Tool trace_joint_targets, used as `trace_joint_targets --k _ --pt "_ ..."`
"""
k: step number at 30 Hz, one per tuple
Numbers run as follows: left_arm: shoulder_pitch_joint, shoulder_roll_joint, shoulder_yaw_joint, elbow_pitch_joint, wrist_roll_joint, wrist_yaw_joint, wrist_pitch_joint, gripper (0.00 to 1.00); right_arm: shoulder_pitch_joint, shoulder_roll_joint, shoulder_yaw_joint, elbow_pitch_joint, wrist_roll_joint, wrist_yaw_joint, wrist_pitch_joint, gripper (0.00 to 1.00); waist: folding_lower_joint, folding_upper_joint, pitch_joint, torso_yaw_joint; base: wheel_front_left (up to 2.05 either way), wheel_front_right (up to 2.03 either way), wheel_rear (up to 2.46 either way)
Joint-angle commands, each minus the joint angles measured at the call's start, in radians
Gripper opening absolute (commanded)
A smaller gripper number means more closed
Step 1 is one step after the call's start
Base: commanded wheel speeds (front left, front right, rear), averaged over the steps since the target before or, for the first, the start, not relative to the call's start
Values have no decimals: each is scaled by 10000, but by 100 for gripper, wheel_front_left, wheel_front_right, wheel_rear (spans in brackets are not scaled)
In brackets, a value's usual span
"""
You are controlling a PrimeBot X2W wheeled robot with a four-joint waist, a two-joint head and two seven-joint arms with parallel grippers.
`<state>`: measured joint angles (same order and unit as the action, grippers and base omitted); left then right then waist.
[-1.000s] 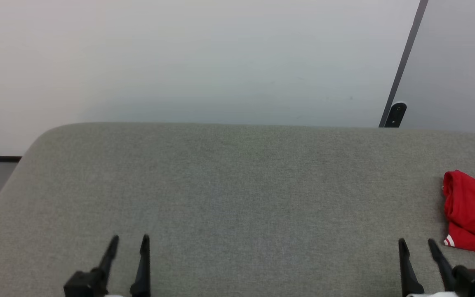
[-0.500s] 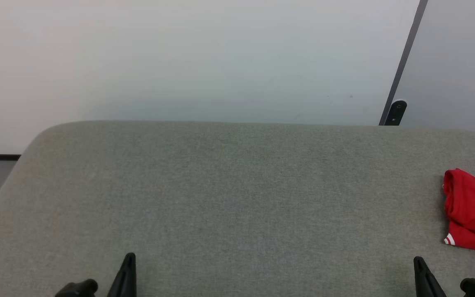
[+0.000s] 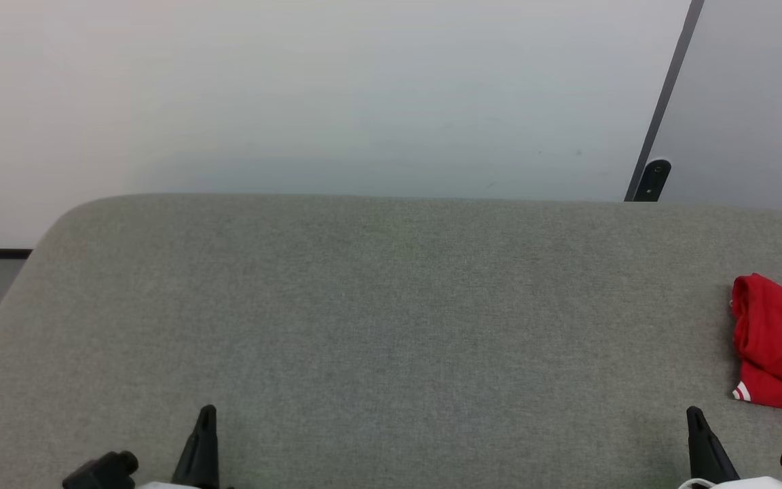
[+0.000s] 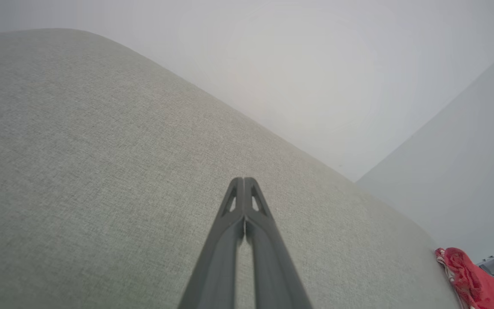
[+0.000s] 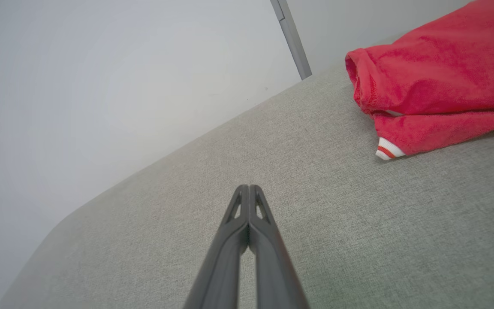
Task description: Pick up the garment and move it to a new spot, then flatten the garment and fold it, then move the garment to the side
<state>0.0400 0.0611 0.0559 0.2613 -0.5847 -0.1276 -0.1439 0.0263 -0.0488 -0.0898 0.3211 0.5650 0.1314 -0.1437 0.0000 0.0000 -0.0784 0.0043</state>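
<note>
A: So, where is your garment (image 3: 781,346)?
B: At the right edge of the cushion (image 3: 391,305), folded, apart from both grippers.
A: And your grippers?
B: Your left gripper (image 4: 243,180) and right gripper (image 5: 249,187) are pressed closed, holding nothing.

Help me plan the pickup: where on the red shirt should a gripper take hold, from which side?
Likely the bunched fold edge of the garment nearest the right gripper, approached across the bare cushion: that raised, layered edge faces inward and gives the jaws thickness to pinch.
</note>
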Motion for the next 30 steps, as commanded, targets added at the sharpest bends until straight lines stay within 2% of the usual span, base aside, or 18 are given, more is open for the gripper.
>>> trace_joint_targets --k 1,30 --pt "-309 22 54 -170 -395 -11 70 0 -324 -24 -33 -189 403 -3 65 0 0 0 12 -1 0 0 0" --pt "-804 -27 270 -182 -4260 -24 1060 0 -752 -24 -128 -433 4339 -5 1054 0 0 0 246 -13 0 0 0"
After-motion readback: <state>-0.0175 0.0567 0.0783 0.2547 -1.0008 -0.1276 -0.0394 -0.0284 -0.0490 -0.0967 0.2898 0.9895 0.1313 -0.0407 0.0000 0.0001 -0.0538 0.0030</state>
